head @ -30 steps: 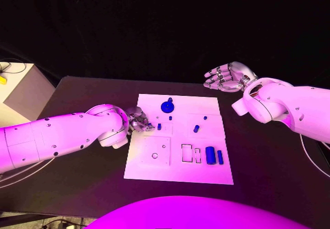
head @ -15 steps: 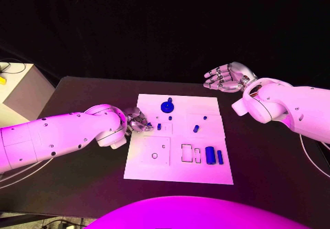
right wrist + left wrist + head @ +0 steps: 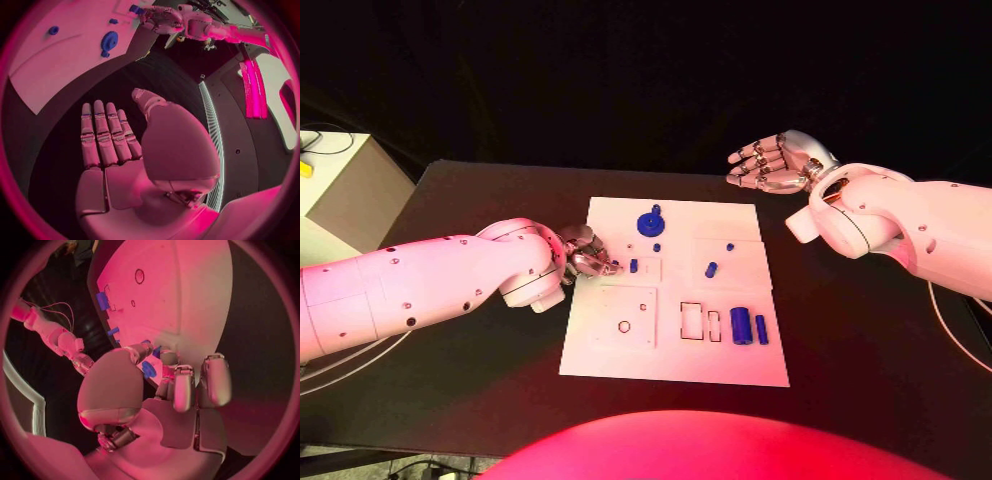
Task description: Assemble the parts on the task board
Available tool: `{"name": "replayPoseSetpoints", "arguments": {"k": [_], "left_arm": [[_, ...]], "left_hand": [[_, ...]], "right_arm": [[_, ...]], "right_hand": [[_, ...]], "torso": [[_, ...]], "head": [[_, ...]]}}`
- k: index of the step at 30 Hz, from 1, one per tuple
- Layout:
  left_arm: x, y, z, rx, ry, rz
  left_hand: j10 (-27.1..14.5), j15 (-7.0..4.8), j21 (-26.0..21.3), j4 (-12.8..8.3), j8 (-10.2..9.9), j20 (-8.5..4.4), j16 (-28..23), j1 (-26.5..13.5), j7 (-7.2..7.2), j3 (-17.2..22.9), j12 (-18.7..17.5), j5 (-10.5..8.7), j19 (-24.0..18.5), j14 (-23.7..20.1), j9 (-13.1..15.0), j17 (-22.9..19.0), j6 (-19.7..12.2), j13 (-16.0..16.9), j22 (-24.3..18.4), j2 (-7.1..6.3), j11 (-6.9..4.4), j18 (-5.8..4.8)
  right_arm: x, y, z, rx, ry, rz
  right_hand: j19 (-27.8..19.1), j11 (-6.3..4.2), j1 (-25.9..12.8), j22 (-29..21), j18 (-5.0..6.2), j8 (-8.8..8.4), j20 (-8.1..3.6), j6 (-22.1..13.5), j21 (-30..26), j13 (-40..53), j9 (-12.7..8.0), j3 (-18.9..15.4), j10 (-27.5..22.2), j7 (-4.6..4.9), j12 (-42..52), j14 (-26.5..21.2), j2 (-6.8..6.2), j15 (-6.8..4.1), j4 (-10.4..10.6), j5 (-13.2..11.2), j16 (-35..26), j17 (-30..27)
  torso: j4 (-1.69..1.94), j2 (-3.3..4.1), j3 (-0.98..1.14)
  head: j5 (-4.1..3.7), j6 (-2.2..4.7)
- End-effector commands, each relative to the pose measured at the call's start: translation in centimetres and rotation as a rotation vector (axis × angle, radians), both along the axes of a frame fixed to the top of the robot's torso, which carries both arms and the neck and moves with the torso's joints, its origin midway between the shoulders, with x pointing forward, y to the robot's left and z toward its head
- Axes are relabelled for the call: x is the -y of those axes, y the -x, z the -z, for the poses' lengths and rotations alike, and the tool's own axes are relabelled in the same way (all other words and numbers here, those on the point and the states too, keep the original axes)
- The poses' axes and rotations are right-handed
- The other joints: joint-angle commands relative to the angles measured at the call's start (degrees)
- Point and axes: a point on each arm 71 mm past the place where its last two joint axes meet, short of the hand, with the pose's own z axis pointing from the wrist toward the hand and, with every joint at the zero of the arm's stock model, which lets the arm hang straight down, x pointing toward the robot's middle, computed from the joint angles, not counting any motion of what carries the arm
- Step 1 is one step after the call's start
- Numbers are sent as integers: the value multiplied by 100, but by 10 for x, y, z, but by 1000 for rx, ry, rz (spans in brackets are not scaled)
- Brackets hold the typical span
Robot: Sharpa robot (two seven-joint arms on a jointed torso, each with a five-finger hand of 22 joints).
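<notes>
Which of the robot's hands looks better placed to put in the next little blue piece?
Left, probably. The left hand is at the task board's edge, pinching a small blue part. The right hand hovers open beyond the board's far corner.

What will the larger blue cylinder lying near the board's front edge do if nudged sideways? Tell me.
The larger blue cylinder looks round and lies on its side on the flat white board, so it would probably roll. It seems small, likely light. Its smooth look suggests it may slip.
</notes>
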Motion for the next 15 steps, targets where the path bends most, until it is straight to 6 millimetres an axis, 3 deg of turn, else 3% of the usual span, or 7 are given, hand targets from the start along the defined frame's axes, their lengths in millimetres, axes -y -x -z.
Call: {"name": "replayPoseSetpoints", "arguments": {"k": [1, 5, 10, 15], "left_arm": [[1, 1, 2, -18, 3, 9], [1, 1, 2, -15, 5, 7], [1, 1, 1, -11, 10, 7], [2, 1, 1, -5, 27, 11]], "left_hand": [[-13, 15, -38, 4, 21, 7, -31, -67, 48, -41, 23, -26, -40, 475, -6, 1193, -3, -8, -9, 21, 12, 47], [-11, 12, -36, -18, 31, 8, -29, -42, 35, -21, 29, -9, -36, 476, -16, 1196, -3, -12, -3, 125, 2, 46], [-22, -17, -34, -160, 47, -12, -23, 261, 0, 288, 30, -20, -32, 480, -46, 1206, -59, -36, 9, 408, -31, 45], [-26, -23, -40, -285, 68, -20, -26, 384, -7, 534, 31, -37, -36, 477, -59, 1200, -100, -51, 8, 448, -38, 46]], "right_arm": [[-1, 1, 0, -4, 0, -17], [-1, 1, 0, -4, 0, -17], [-1, 1, 1, -5, 0, -17], [-1, 1, 1, -7, 1, -17]], "right_hand": [[-54, 14, -39, -5, 63, -34, 1, 46, -2, -3, -5, 2, 30, 341, -34, 5, 32, 31, -24, 21, -23, -8], [-54, 14, -39, -5, 63, -34, 1, 46, -2, -3, -5, 2, 30, 341, -34, 5, 32, 31, -24, 21, -23, -8], [-58, 15, -40, -14, 62, -36, 2, 51, -3, -2, -6, 1, 35, 343, -35, 7, 34, 32, -27, 21, -23, -15], [-58, 15, -40, -14, 62, -36, 2, 51, -3, -2, -6, 1, 35, 343, -35, 7, 34, 32, -27, 21, -23, -15]], "torso": [[-2, 0, 0], [-4, 2, 0], [-3, 0, -1], [-2, 3, -1]], "head": [[6, 0], [4, 0], [1, 0], [-2, 0]]}}
